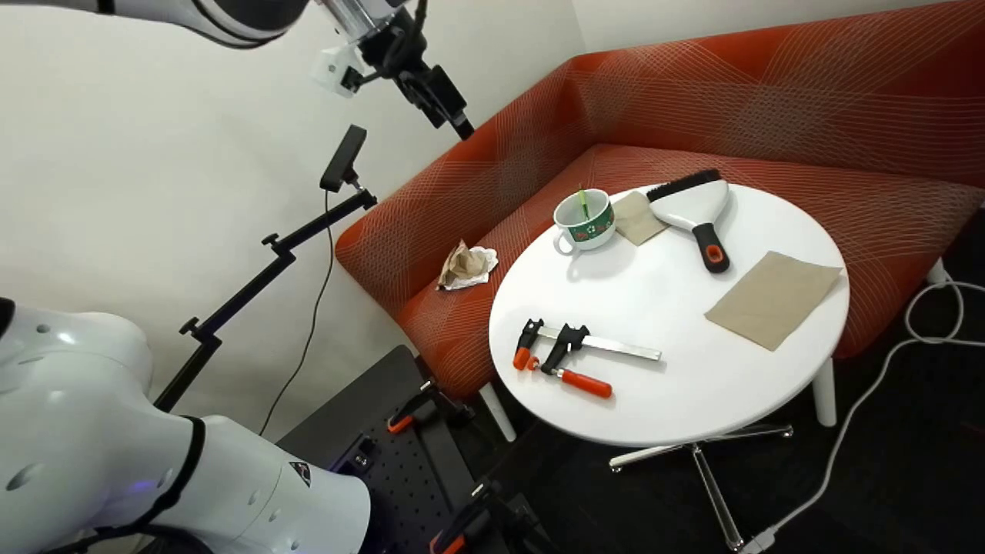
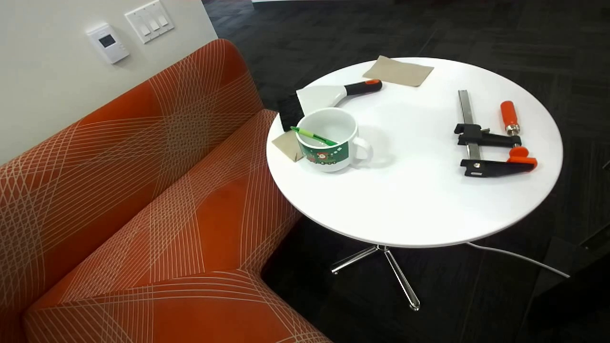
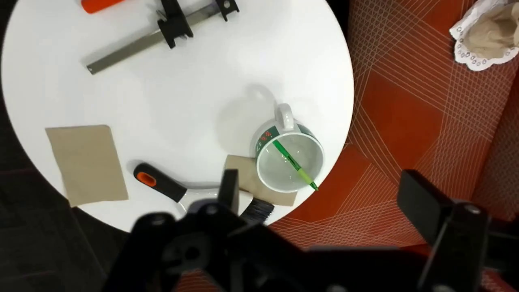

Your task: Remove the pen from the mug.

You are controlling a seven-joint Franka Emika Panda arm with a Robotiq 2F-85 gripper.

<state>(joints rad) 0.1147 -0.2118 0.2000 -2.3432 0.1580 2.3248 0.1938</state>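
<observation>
Inside the upright, squat, white ceramic-looking mug with the green printed band [image 2: 331, 157], a slim two-tone green pen [image 3: 296, 165] leans slantwise, its pointed lime end poking past the rim; to my eye, that free end is what invites a pinch. Above the mug and well apart from it hangs the black two-fingered gripper [image 3: 318, 184], jaws parted wide and gripping nothing, I suppose to leave room to straddle the pen. The mug's loop handle faces away from the white brush with black bristles [image 1: 696, 211] near it, so those two shouldn't crowd each other. Even so, the gripper could bump the bristles or tip the mug if it came in too broadly.
</observation>
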